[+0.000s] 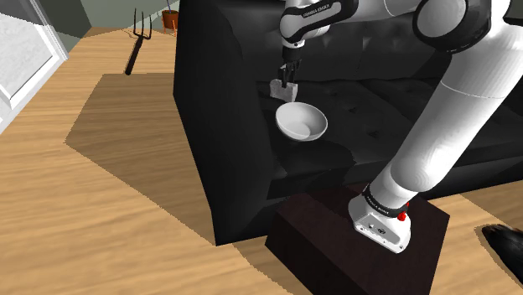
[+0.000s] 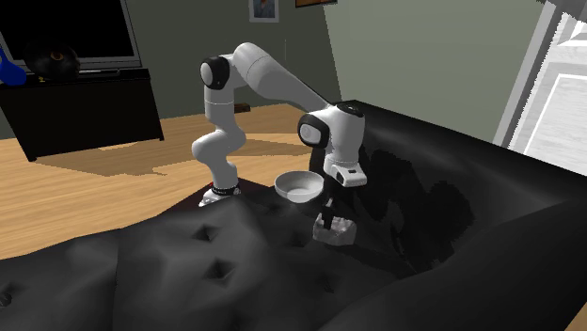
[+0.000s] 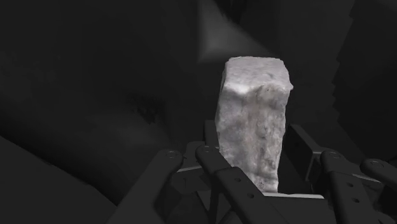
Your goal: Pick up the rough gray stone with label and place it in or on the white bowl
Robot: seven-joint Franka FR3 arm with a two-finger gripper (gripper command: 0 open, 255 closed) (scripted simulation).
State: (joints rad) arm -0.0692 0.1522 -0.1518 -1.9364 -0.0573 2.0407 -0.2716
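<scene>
The pale grey, rough-faced stone (image 3: 254, 121) is being clasped between the two black fingers (image 3: 219, 172) of the gripper (image 3: 264, 181), which are being pressed against its opposite sides in the wrist view, with the block standing out lengthwise beyond the fingertips. In the shoulder view the gripper (image 1: 287, 80) is being pointed straight down over the seat of the black tufted sofa (image 1: 226, 109), and the stone (image 1: 282, 89) is being carried at its tip, just beside the white bowl (image 1: 302, 122), on the side of the bowl towards the sofa's back. The bowl is being borne upright by the seat cushion near its front edge. In the second exterior view the stone (image 2: 337, 232) is being kept low over the dark cushion (image 2: 188, 263) under the gripper (image 2: 328, 224), just in front of the bowl (image 2: 299, 186); whether the stone is being touched by the cushion cannot be told. The white arm is being stretched from the dark stand (image 1: 335, 251) across the sofa's front edge. A black garden fork (image 1: 137, 42) is being leaned against the wall beyond the wooden floor (image 1: 100, 209).
</scene>
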